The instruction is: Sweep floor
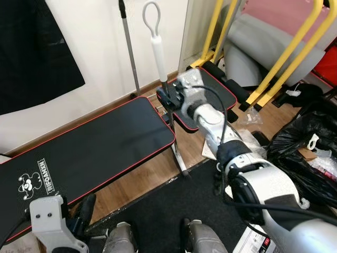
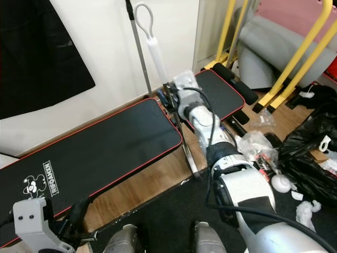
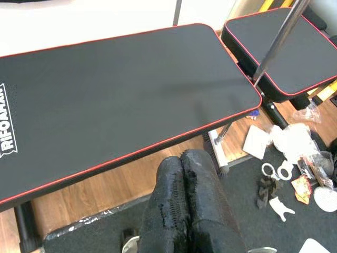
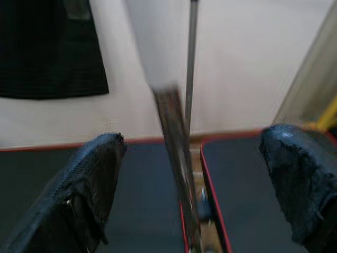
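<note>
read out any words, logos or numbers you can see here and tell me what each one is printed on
"RIFOAHAN", as far as it can be made out: white print on the black bench pad, beside a small white cartoon logo.
"RIFOAHAN", cut off at the picture edge: same bench pad, left wrist view.
Print on the white packet on the floor: too small to read.

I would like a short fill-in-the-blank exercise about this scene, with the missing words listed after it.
1. The right gripper has its fingers ____ on either side of the broom handle.
2. The left gripper has its fingers ____.
3. The black bench pad has a ____ edge.
4. The frame behind the bench is ____.

Missing words: open; shut; red; yellow
</note>
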### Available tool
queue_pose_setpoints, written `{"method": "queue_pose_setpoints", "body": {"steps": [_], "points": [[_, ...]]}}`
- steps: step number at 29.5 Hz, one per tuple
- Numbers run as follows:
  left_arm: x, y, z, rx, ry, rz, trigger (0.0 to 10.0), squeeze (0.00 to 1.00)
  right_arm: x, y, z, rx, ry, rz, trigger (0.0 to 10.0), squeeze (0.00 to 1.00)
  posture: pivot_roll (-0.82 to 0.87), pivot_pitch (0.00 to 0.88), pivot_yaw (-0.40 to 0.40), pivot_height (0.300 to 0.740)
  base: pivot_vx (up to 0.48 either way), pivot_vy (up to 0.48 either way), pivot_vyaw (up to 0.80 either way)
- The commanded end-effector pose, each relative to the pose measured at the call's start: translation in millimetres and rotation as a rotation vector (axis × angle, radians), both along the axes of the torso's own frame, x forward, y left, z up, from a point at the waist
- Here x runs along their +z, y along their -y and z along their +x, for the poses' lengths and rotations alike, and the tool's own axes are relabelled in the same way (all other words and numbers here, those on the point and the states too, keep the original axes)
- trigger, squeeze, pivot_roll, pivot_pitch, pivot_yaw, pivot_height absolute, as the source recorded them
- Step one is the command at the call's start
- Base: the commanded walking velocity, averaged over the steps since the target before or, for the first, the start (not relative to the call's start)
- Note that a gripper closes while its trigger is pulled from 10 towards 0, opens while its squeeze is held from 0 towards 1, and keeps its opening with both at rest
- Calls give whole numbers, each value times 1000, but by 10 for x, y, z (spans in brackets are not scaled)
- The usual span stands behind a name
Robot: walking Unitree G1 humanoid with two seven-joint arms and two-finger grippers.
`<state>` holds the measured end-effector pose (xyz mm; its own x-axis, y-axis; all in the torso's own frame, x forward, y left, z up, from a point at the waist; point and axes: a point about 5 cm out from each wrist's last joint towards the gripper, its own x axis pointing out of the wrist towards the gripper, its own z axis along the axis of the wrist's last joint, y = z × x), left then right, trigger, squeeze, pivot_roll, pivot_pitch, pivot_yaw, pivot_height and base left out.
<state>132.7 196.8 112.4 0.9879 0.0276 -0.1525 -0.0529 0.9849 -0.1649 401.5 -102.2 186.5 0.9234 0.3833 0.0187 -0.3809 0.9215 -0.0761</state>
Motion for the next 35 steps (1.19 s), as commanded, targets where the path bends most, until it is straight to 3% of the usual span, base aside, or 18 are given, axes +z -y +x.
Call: {"method": "queue_pose_setpoints", "body": {"steps": [1, 4, 6, 7, 8, 9, 13, 14, 15, 16, 25, 26, 35], "points": [[-74, -65, -18, 59, -35, 18, 10000, 0, -128, 116, -40, -13, -92, 44, 10000, 0, 33, 187, -102, 740, 0, 0, 0], [-76, -83, 22, 65, -22, 27, 10000, 0, -178, 197, -89, -14, -135, 78, 10000, 0, 33, 187, -102, 740, 0, 0, 0], [-67, -146, 143, 60, -4, 66, 10000, 0, -295, 376, -246, 0, -166, 54, 10000, 0, 9, 150, -104, 740, 0, 0, 0], [-67, -146, 143, 60, -4, 66, 10000, 0, -295, 376, -246, 0, -166, 54, 10000, 0, 9, 150, -104, 740, 0, 0, 0], [-29, -208, 232, 51, 24, 92, 10000, 0, -362, 477, -330, -8, -167, 32, 10000, 0, -10, 124, -99, 740, 356, 0, -800], [53, -369, 416, 55, 69, 156, 10000, 0, -480, 635, -451, -48, -179, 10, 10000, 0, -24, 101, -92, 740, 480, 0, -800], [75, -411, 462, 59, 79, 170, 10000, 0, -506, 666, -472, -59, -183, 6, 10000, 0, -24, 101, -92, 740, 480, 0, -800], [142, -473, 625, 35, 107, 206, 10000, 0, -610, 738, -597, -77, -181, -33, 10000, 0, -44, 68, -75, 740, 0, 0, 0], [142, -473, 625, 35, 107, 206, 10000, 0, -610, 738, -597, -77, -181, -33, 10000, 0, -44, 68, -75, 740, 0, 0, 0], [161, -450, 709, 6, 119, 204, 10000, 0, -679, 773, -702, -82, -200, -57, 10000, 0, -47, 55, -70, 740, 0, 0, -800], [52, -194, 812, -58, 120, 138, 10000, 0, -809, 774, -862, -115, -289, -65, 10000, 0, -54, 19, -68, 740, 0, 0, -800], [-20, -81, 819, -72, 111, 113, 10000, 0, -848, 738, -931, -106, -310, -69, 10000, 0, -55, 8, -60, 740, 0, 0, -800], [-137, -45, 750, -81, 74, 91, 10000, 0, -868, 742, -983, -131, -307, -80, 10000, 0, -51, 0, -44, 740, 0, 0, -800]]}}
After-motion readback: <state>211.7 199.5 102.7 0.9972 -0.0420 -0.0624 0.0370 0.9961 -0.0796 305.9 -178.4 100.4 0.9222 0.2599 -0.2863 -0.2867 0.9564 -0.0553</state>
